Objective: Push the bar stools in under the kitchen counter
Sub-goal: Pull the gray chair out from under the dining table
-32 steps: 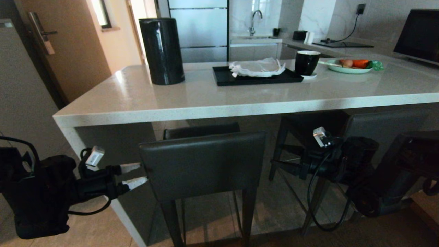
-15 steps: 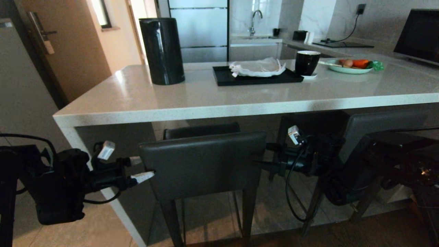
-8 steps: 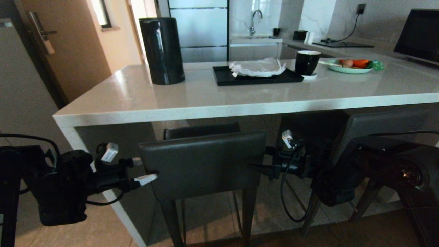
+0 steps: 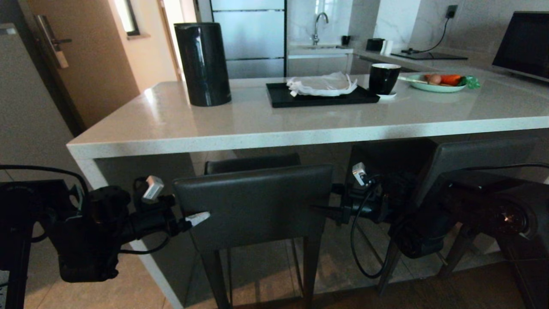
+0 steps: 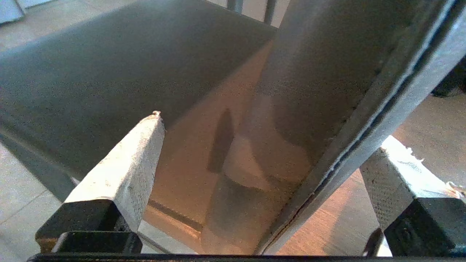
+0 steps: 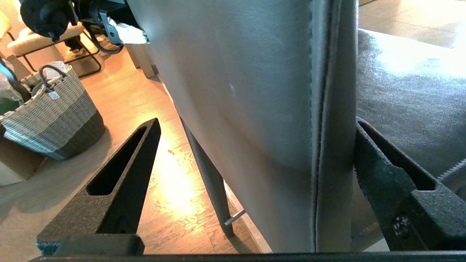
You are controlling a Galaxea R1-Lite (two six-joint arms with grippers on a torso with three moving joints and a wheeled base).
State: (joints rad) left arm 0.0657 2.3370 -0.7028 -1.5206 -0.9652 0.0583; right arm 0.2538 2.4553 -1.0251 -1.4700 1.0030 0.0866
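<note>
Bar stool (image 4: 253, 206) backrest is sitting between both wide-open grippers: left gripper (image 4: 193, 216) straddling one edge, right gripper (image 4: 326, 208) the other. Rigid and tall, it is probably tippy, so pushing low on the padded, likely slick backrest (image 6: 255, 109) looks safest.

Two grey bar stools (image 4: 253, 206) stand at the near edge of a pale speckled worktop (image 4: 274, 122). The left gripper (image 4: 195, 214) meets the nearer stool's backrest at its left edge, the right gripper (image 4: 328, 208) at its right. A black jug (image 4: 202, 64), tray (image 4: 319, 95) and mug (image 4: 383, 78) sit on top.
</note>
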